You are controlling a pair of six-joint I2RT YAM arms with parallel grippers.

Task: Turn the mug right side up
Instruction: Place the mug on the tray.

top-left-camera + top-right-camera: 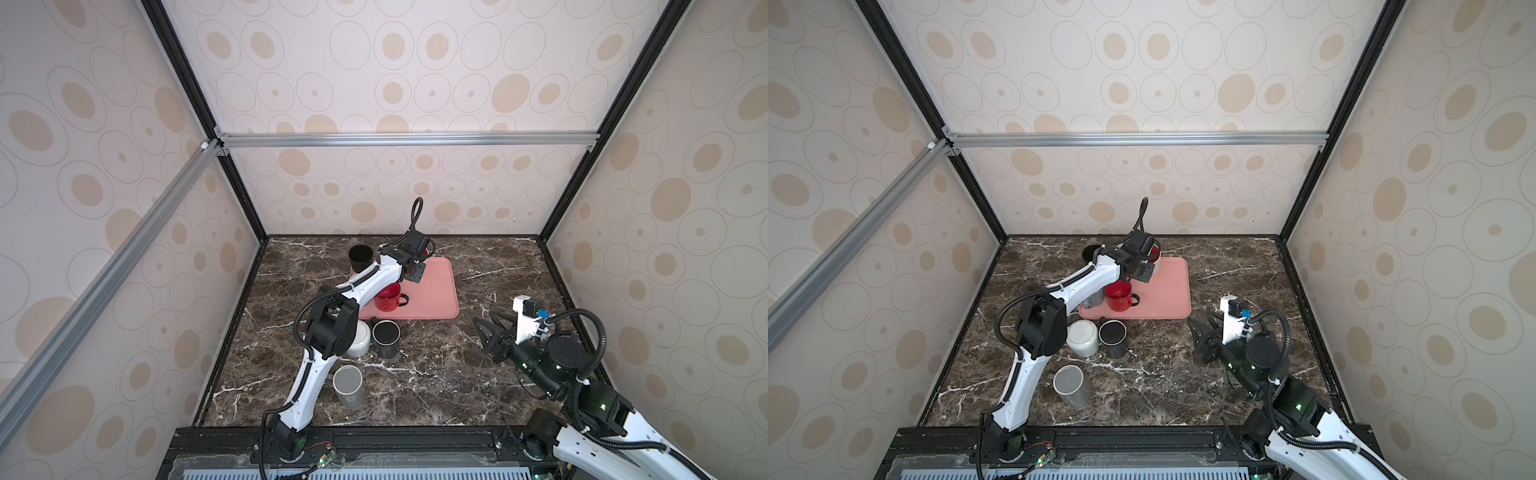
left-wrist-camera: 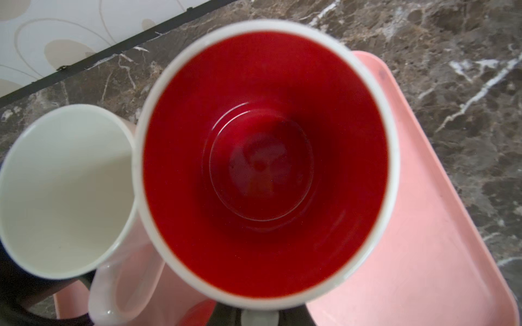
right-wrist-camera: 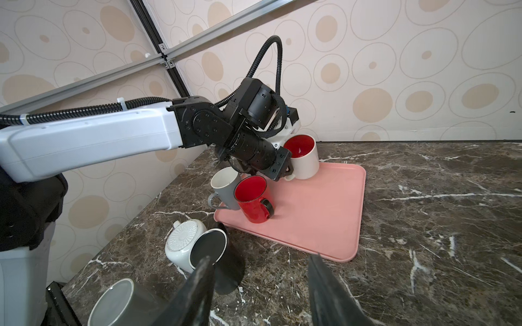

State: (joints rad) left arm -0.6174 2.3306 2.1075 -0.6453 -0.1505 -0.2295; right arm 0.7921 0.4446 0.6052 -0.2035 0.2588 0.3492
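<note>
The mug (image 3: pixel 301 158), white outside and red inside, stands mouth up at the far edge of the pink tray (image 3: pixel 319 217). Its red inside (image 2: pixel 265 158) fills the left wrist view. My left gripper (image 3: pixel 284 170) is shut on the mug's white handle (image 2: pixel 260 318), which shows between the dark jaws. In both top views the left wrist covers most of the mug (image 1: pixel 425 251) (image 1: pixel 1155 252). My right gripper (image 3: pixel 262 256) hovers open and empty over the marble to the right of the tray (image 1: pixel 488 321).
On the tray's near left part stand a red mug (image 3: pixel 252 197) and a grey mug (image 3: pixel 226 186). A black mug (image 1: pixel 359 257) sits on the tray's far left corner. A white mug (image 1: pixel 360 338), a dark mug (image 1: pixel 386 337) and a grey mug (image 1: pixel 349 384) stand on the marble.
</note>
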